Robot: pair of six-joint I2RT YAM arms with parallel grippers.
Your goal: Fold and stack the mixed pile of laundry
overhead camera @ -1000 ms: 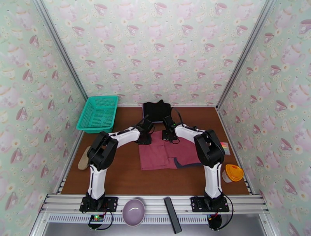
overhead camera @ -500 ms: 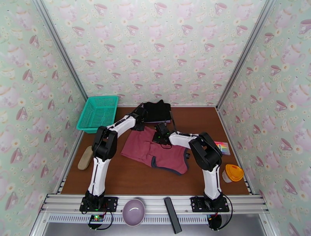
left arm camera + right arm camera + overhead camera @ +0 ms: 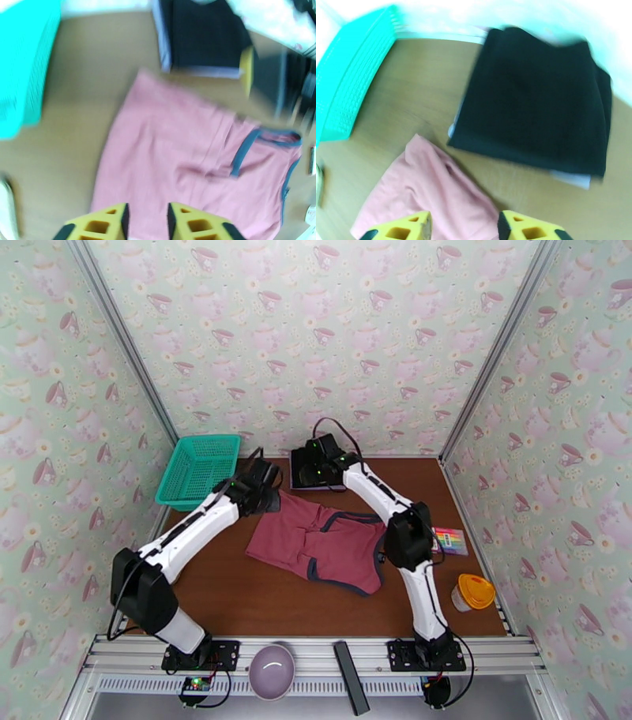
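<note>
The dusty-red sleeveless top [image 3: 316, 544] with navy trim lies spread and slightly rumpled at the table's middle. At the back the folded black garment [image 3: 325, 469] rests on the lavender cloth [image 3: 572, 178], whose edge peeks out. My left gripper [image 3: 268, 493] hovers over the top's back-left corner, open with nothing between its yellow fingers [image 3: 96, 225]; the red top [image 3: 185, 158] and the black garment [image 3: 205, 39] lie ahead of it. My right gripper [image 3: 310, 473] hangs above the black garment's near-left edge, open and empty [image 3: 464, 229], over the black garment [image 3: 537, 106] and the red top [image 3: 430, 189].
A teal mesh basket [image 3: 200, 470] stands at the back left. A beige object [image 3: 171, 561] lies by the left wall. A yellow-lidded jar [image 3: 474, 591] and a colourful strip [image 3: 452, 540] sit on the right. A purple bowl [image 3: 272, 670] and a black bar [image 3: 350, 676] rest on the front rail.
Both grippers dragged the red top leftward, let it go and rose. The left arm swung out to the left; the right arm reached back over the black garment.
</note>
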